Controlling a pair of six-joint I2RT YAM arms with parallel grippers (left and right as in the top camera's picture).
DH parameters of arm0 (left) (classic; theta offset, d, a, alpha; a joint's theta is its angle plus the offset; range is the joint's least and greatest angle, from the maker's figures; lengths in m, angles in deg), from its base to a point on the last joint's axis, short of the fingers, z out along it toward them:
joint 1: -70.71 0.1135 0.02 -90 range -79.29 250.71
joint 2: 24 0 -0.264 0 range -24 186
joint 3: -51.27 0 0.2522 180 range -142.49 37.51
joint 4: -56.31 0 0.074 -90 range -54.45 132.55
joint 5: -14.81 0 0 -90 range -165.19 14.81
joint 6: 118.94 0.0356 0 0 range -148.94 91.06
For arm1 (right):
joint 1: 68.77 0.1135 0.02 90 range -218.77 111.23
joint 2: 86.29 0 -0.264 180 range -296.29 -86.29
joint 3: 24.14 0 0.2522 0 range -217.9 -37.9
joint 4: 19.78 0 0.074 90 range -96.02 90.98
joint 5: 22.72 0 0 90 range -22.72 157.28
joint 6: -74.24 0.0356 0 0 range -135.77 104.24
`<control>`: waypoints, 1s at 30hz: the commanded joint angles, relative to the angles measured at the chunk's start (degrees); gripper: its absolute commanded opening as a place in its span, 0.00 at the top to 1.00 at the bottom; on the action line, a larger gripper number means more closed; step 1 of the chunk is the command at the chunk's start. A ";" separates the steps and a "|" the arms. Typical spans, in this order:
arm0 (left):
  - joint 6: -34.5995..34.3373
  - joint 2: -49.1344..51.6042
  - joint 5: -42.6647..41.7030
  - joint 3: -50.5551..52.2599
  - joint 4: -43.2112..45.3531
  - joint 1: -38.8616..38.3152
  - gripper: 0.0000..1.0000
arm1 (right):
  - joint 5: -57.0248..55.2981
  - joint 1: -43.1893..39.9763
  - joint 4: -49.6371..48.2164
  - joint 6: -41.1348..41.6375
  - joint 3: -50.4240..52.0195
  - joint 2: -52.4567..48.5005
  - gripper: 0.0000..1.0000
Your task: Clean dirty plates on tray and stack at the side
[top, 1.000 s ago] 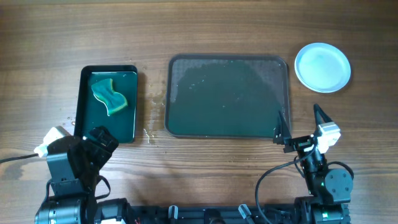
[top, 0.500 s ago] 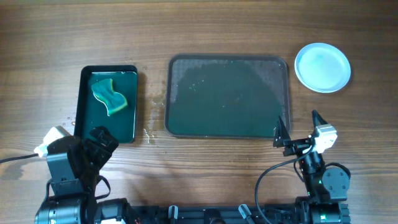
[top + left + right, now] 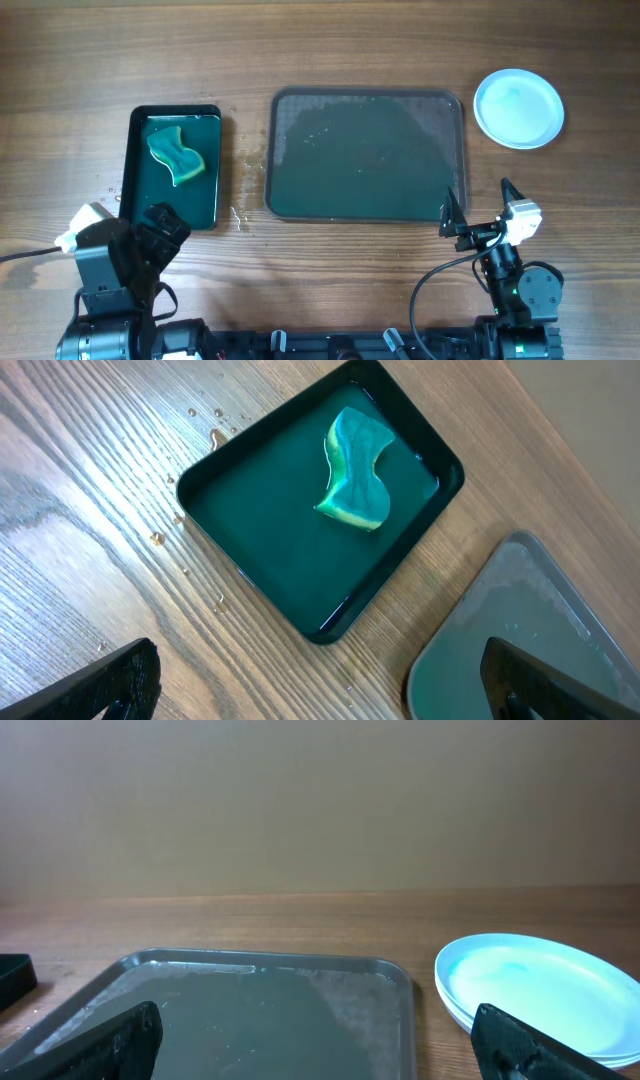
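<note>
A wood-grain table (image 3: 330,40) stands before a plain beige wall. The dark grey tray (image 3: 365,160) lies mid-table, its surface wet. The plates (image 3: 518,108) sit stacked to its right, apart from it, with a pale blue one on top. Left of it is a smaller black tray (image 3: 134,170) with a green sponge (image 3: 176,153) inside and droplets (image 3: 215,435) beside it. The left hand (image 3: 320,690) hangs near that black tray, the right hand (image 3: 478,197) by the grey tray's near right corner — both spread wide, holding nothing.
</note>
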 commanded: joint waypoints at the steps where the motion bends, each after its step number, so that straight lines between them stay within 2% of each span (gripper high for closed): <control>1: -0.55 -0.24 0.31 0.20 0.11 0.07 0.00 | 1.33 -0.28 -0.13 0.28 0.09 0.79 0.00; 12: -0.52 -0.24 0.31 0.20 0.11 0.04 0.00 | 1.33 -0.28 -0.13 0.28 0.09 0.79 0.00; 15: 4.22 -0.48 0.07 0.39 0.57 -0.11 0.00 | 1.33 -0.28 -0.13 0.28 0.09 0.79 0.00; 18: 15.50 -2.75 -4.90 2.40 3.13 -0.39 0.00 | 1.33 -0.28 -0.13 0.28 0.09 0.79 0.00; 19: 20.31 -5.62 -7.08 4.70 5.73 -0.39 0.00 | 1.33 -0.28 -0.13 0.28 0.09 0.79 0.00; 22: 25.77 -12.98 -11.13 11.39 12.66 -0.39 0.00 | 1.33 -0.28 -0.13 0.28 0.09 0.79 0.00; 27: 27.39 -22.67 -15.23 25.07 28.55 -0.37 0.00 | 1.33 -0.28 -0.13 0.28 0.09 0.79 0.00; 30: 27.39 -25.24 -17.00 30.05 35.01 -0.39 0.00 | 1.33 -0.28 -0.13 0.28 0.09 0.79 0.00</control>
